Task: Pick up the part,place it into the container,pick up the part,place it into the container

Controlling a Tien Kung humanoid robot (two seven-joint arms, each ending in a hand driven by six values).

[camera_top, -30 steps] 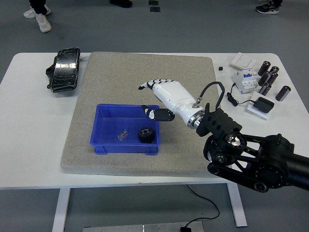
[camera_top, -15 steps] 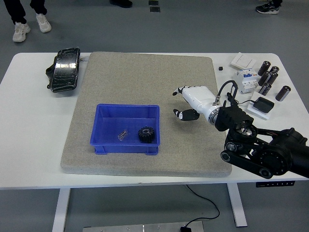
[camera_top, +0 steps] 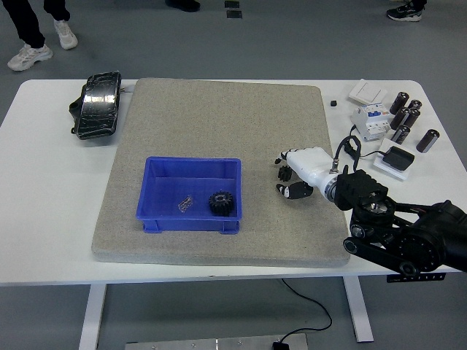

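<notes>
A blue container (camera_top: 191,168) sits on the grey mat (camera_top: 211,117). Inside it lie a black gear (camera_top: 220,202) and a small clear part (camera_top: 186,203). My right hand (camera_top: 290,175), white with black fingertips, hovers low over the mat to the right of the container, well apart from it. Its fingers are loosely curled around a small black part. The black right arm (camera_top: 401,233) comes in from the lower right. The left arm is out of view.
A black pouch (camera_top: 97,106) lies at the table's back left. At the back right stand several black cylinders (camera_top: 407,117), a white breaker unit (camera_top: 371,120), a black adapter (camera_top: 398,157) and white cards (camera_top: 367,91). A person's feet show on the floor at the top left.
My right hand has pulled back to the right, from over the container's right rim to the mat beside it, and lowered. The gear and clear part stay in the container.
</notes>
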